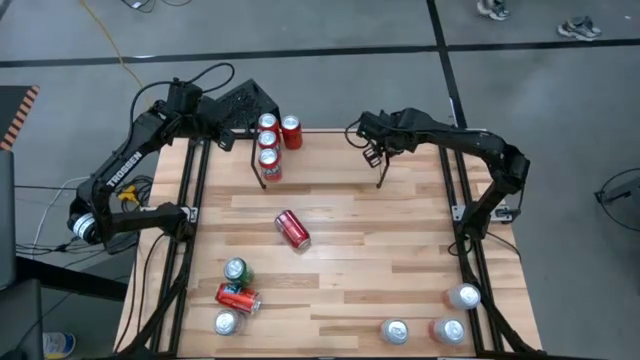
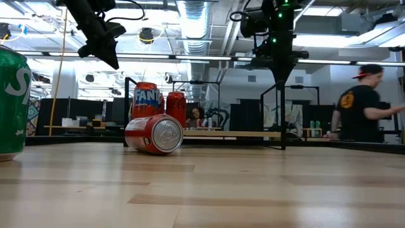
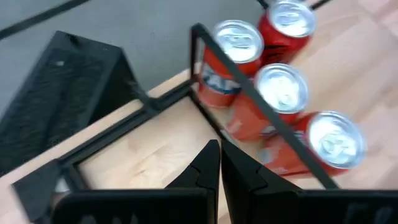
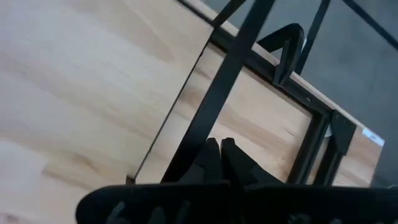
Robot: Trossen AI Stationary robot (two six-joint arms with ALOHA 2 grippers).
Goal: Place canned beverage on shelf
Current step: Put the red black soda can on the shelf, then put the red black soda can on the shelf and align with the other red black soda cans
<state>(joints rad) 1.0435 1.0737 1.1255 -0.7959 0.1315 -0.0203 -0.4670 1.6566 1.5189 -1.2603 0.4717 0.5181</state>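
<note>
two dark arms over wooden table (image 1: 400, 230), far edge. shelf (image 1: 262, 168) at far side, four upright cans (image 1: 268, 142) at its left end. left gripper (image 3: 219, 163) beside that end, fingers pressed together, empty. right gripper (image 4: 219, 155) above other end, likewise closed, empty. red can (image 1: 292, 229) on its side mid-table; more cans along near edge.

FLOOR: grey floor (image 1: 330, 30) is surrounding the table, dark seams crossing it | CABLE: yellow cable (image 1: 112, 45) is trailing across it | CEILING: bright strip lights (image 2: 197, 14) are shining overhead | BACKGROUND: dark partitions (image 2: 76, 113) are standing behind | PERSON: person in a black shirt (image 2: 355, 104) is standing at right
</note>
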